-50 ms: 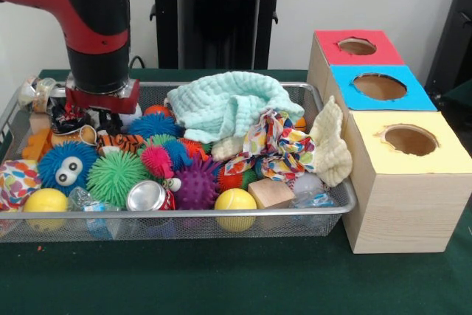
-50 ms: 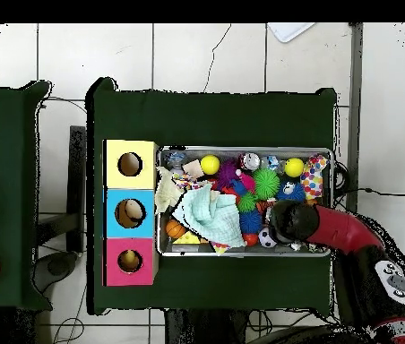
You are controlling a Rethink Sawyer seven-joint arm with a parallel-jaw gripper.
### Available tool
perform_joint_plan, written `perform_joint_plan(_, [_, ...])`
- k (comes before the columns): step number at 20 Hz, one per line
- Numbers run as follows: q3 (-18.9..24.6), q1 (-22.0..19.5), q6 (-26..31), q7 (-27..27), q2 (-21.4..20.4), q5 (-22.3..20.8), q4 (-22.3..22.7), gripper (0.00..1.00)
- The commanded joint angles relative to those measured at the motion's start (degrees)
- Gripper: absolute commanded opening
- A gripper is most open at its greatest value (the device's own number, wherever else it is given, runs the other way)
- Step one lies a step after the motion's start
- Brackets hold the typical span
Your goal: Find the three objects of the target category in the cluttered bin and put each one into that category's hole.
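The gripper [image 1: 94, 119] is sunk into the bin's [image 1: 324, 215] crowded far corner, well apart from the holes [image 1: 380, 86]; its fingers' state cannot be told. A neighbouring toy could be snagged.

Mint cloth [image 1: 225, 105], purple spiky ball [image 1: 196, 186], yellow ball [image 1: 235, 200].
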Motion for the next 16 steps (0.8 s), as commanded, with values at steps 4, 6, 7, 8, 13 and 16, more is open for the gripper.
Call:
perform_joint_plan(4, [4.36, -0.73, 3.21, -0.49, -6.77, 0.7, 3.87, 1.0])
perform_joint_plan(6, [4.84, -0.98, 3.18, -0.45, -6.28, 0.93, 3.4, 1.0])
perform_joint_plan(7, [5.14, -1.13, 3.58, -0.28, -5.93, 1.41, 2.62, 1.0])
perform_joint_plan(8, [5.53, -1.34, 3.77, -0.03, -5.61, 1.98, 2.23, 1.0])
perform_joint_plan(13, [7.6, -0.84, 4.44, 0.19, -3.81, 3.78, -0.76, 1.0])
perform_joint_plan(16, [8.5, -0.2, 5.01, 1.06, -3.41, 5.19, -2.69, 1.0])
